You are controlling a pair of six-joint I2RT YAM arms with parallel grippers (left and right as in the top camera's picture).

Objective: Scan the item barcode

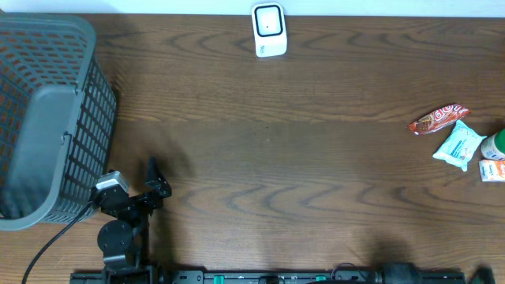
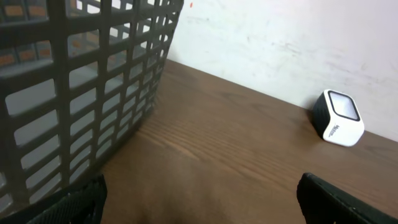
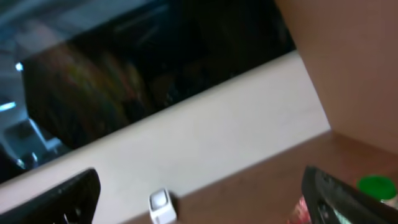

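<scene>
The white barcode scanner (image 1: 268, 30) stands at the table's far edge, its window facing up; it also shows in the left wrist view as the scanner (image 2: 339, 118) and in the right wrist view as the scanner (image 3: 161, 206). Items lie at the right edge: a red snack packet (image 1: 438, 120), a white-and-teal packet (image 1: 458, 146), a green-capped bottle (image 1: 495, 144) and a small orange-and-white box (image 1: 492, 170). My left gripper (image 1: 156, 177) hovers open and empty beside the basket, far from the items. My right gripper (image 3: 199, 199) is open and empty, with the green cap (image 3: 375, 185) beyond its right finger.
A large grey plastic basket (image 1: 47, 118) fills the left side of the table; its lattice wall (image 2: 81, 93) is close on the left gripper's left. A cable (image 1: 47, 244) trails from the left arm to the front edge. A white wall runs behind the table.
</scene>
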